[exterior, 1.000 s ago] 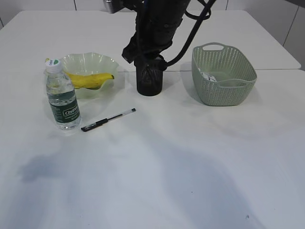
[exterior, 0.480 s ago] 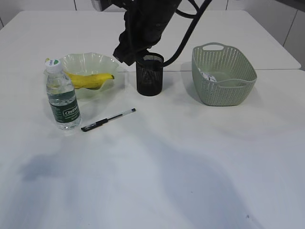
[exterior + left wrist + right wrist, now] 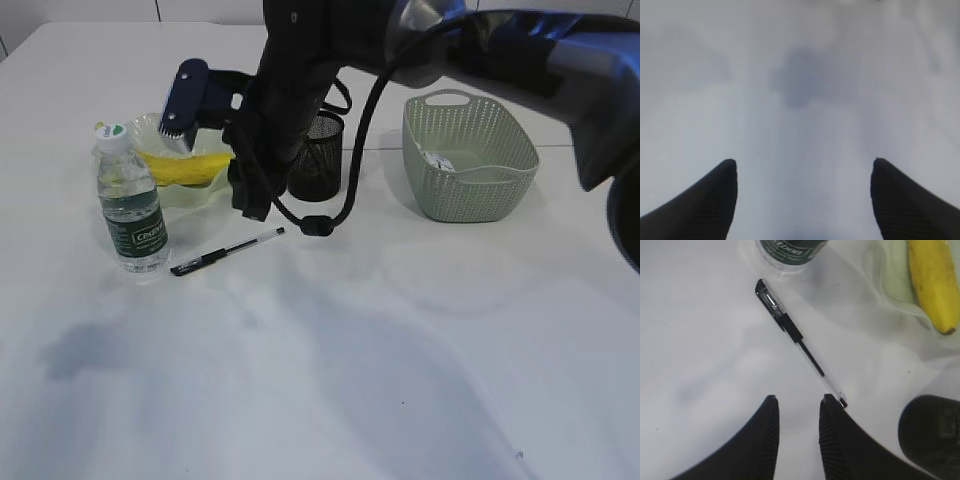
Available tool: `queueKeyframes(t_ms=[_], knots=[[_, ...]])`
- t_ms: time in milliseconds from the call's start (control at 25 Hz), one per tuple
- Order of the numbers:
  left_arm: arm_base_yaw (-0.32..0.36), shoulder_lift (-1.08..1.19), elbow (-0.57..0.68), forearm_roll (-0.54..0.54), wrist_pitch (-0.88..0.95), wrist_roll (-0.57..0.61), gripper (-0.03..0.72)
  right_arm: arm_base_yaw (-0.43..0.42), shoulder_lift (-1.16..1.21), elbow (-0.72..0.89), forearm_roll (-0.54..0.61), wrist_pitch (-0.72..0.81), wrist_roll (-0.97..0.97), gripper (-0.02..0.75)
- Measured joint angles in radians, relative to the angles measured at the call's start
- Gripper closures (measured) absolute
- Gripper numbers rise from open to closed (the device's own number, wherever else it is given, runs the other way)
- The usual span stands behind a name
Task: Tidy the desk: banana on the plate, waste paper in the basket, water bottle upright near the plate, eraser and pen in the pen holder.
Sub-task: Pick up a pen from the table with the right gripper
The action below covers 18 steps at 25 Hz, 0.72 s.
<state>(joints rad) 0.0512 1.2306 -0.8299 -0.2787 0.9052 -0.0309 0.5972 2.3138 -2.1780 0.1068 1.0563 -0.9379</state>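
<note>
The pen (image 3: 228,249) lies flat on the desk (image 3: 400,350), in front of the plate. My right gripper (image 3: 252,208) hangs well above the pen's right end. In the right wrist view the jaws of this gripper (image 3: 800,398) stand a little apart and hold nothing, with the pen (image 3: 800,340) running away from the right fingertip. The banana (image 3: 185,165) lies on the plate (image 3: 150,125). The water bottle (image 3: 132,215) stands upright beside it. Waste paper (image 3: 437,160) sits in the basket (image 3: 470,160). The eraser is out of view. My left gripper (image 3: 803,164) is open over bare desk.
The pen holder (image 3: 322,165) stands behind my right arm, between plate and basket, and shows at the lower right of the right wrist view (image 3: 932,432). The bottle's base (image 3: 790,250) and the banana (image 3: 932,285) lie beyond the pen.
My right arm has swung from over the pen holder to the left and down, so its gripper now hangs well above the pen's right end. The objects have not moved.
</note>
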Motion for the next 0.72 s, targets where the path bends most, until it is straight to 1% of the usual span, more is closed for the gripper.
queueKeyframes(t_ms=[120,400,560,720], knots=[[0.0,0.0,0.0,0.0,0.0,0.0,0.097,0.014,0.034,-0.002,0.003,-0.024,-0.043,0.527],[0.0,0.0,0.0,0.0,0.0,0.0,0.097,0.019,0.056,-0.002,0.006,-0.111,-0.052,0.527],[0.0,0.0,0.0,0.0,0.0,0.0,0.097,0.019,0.057,-0.002,0.046,-0.209,-0.046,0.527],[0.0,0.0,0.0,0.0,-0.001,0.0,0.097,0.019,0.061,-0.002,0.039,-0.302,-0.046,0.527]])
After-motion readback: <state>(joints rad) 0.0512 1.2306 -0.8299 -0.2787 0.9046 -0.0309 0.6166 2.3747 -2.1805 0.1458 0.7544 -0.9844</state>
